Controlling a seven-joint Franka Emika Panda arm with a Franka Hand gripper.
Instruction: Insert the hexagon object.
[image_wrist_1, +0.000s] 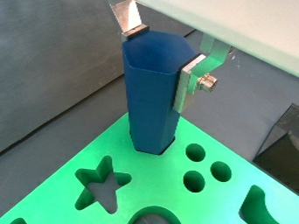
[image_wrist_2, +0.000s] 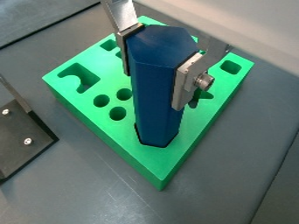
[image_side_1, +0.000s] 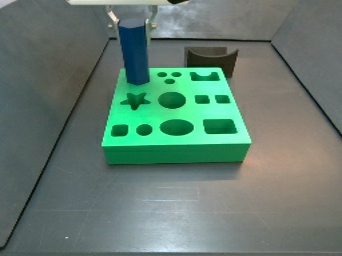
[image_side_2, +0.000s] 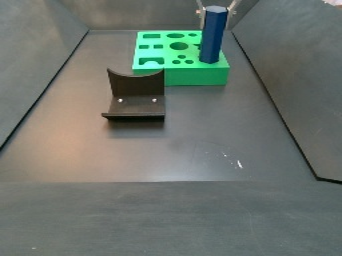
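The hexagon object (image_wrist_1: 152, 105) is a tall blue faceted peg standing upright at one corner of the green block (image_wrist_1: 152, 185). Its lower end sits in a hole at that corner. My gripper (image_wrist_1: 163, 54) is shut on the peg's upper part, one silver finger on each side, as both wrist views show (image_wrist_2: 158, 59). In a side view the peg (image_side_1: 135, 55) stands at the block's (image_side_1: 174, 150) far left corner under the gripper (image_side_1: 131, 18). In a side view the peg (image_side_2: 211, 40) is at the right end of the block (image_side_2: 181, 78).
The green block has several other shaped holes, among them a star (image_side_1: 134, 100) and circles (image_side_1: 171, 99). The dark fixture (image_side_2: 134, 98) stands on the grey floor apart from the block, also seen in a side view (image_side_1: 211, 57). Dark walls enclose the floor.
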